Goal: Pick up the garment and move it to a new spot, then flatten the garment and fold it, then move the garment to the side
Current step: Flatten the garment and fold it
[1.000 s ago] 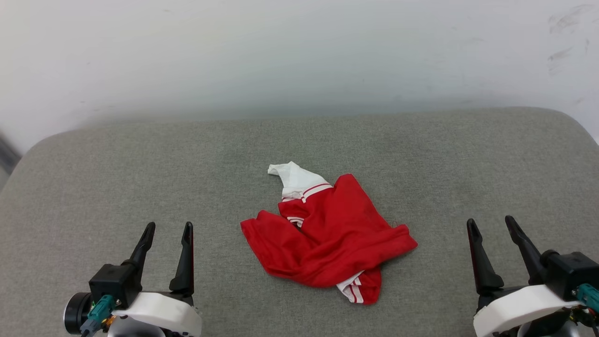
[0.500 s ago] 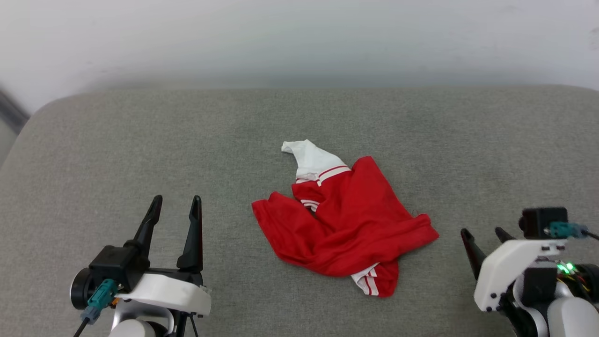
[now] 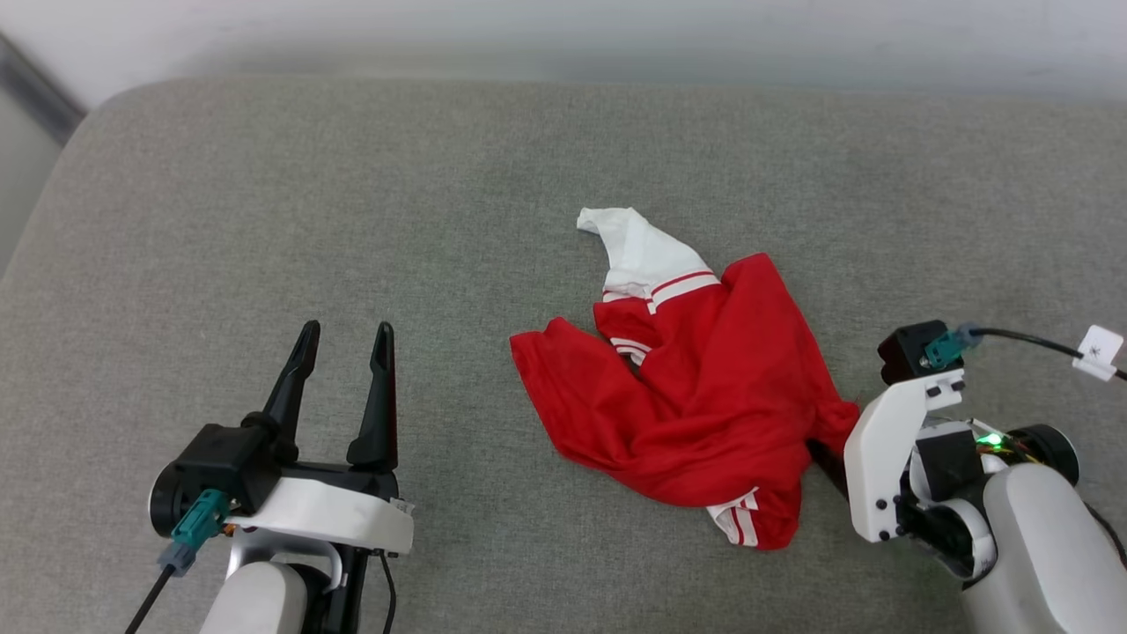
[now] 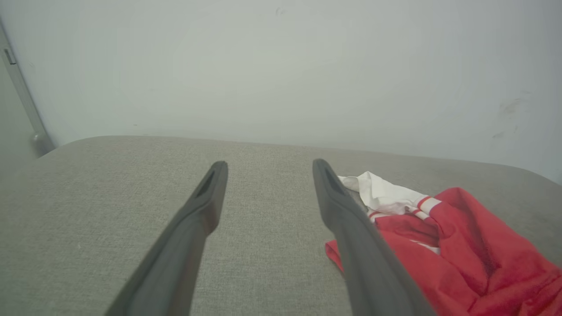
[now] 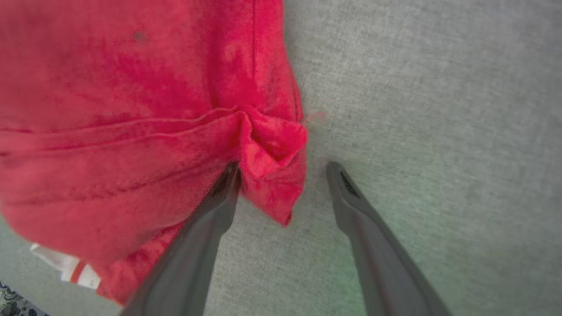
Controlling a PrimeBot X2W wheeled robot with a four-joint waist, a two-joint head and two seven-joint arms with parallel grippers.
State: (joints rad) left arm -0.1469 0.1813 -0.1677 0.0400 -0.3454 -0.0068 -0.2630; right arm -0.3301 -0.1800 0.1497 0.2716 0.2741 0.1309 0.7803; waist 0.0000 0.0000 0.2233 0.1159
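The garment (image 3: pixel 704 387), a red jersey with white sleeves and red-white trim, lies crumpled on the grey cushion (image 3: pixel 264 220), right of centre. My right gripper (image 5: pixel 284 167) is open and tipped down over the garment's (image 5: pixel 131 109) right corner. A bunched red fold sits between its fingers, and the left finger (image 5: pixel 210 219) touches the cloth. In the head view the white right wrist (image 3: pixel 885 458) hides most of those fingers. My left gripper (image 3: pixel 347 330) stands open and empty at the lower left, well clear of the garment (image 4: pixel 461 245), which shows to the right of its fingers (image 4: pixel 269 163).
A pale wall runs behind the cushion's rounded far edge. The cushion's left edge drops off at the upper left by a dark strip (image 3: pixel 35 92). A black cable with a white tag (image 3: pixel 1096 350) trails from the right wrist. Bare cushion spreads to the left and behind the garment.
The camera has tilted down and shifted. My right arm has swung in and tipped its fingers down onto the garment's right corner. The left gripper has held its pose.
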